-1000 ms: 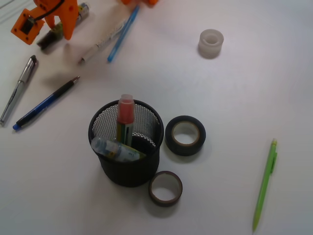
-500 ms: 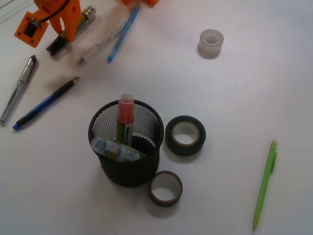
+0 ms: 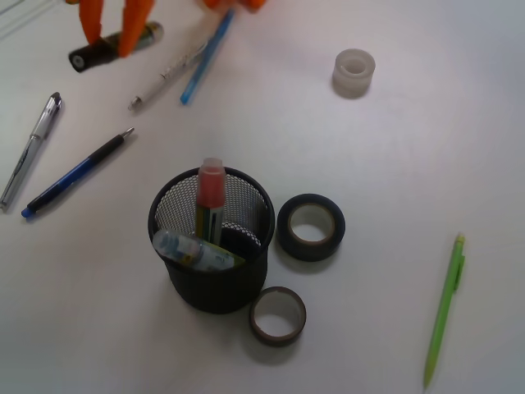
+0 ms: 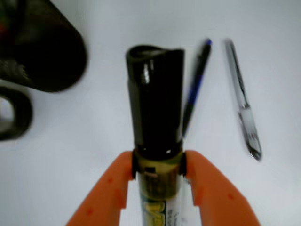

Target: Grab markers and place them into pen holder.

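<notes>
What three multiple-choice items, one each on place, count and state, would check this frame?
1. Where does the green mechanical pencil lie?
A. Inside the pen holder
B. On the table, right of the pen holder
C. Between the tape rolls

2. How many markers stand in the pen holder?
A. None
B. Two
C. Three

3. What is the tool doing?
A. Shut on the black-capped marker
B. Open above the clear tape roll
C. Shut on the blue pen

Answers:
1 B: it lies alone near the right edge.
2 B: the red-capped marker and blue-capped marker are inside.
3 A: the wrist view shows both orange fingers pressing the black-capped marker.
</notes>
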Robot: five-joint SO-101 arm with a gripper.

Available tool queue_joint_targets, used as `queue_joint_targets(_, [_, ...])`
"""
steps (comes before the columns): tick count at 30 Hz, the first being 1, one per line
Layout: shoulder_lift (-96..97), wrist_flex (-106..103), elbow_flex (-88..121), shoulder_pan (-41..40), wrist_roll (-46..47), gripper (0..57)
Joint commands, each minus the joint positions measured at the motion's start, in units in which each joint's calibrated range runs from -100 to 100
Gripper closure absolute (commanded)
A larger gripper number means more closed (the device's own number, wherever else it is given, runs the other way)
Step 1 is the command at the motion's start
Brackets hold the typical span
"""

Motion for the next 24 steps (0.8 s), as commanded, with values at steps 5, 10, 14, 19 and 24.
queue_joint_targets(5, [-2.9, -32.5, 2.1, -9.4, -2.6, 57.1])
queue_joint_targets(10, [-2.2, -46.4, 3.9, -12.5, -2.2, 57.1])
queue_joint_targets(14, [-0.1, -54.0, 3.3, -13.5, -0.9, 57.1])
queue_joint_targets(19, [9.4, -67.6, 3.4, -14.8, -0.4, 57.1])
queue_joint_targets(24, [21.6, -83.9, 2.1, -16.2, -0.7, 57.1])
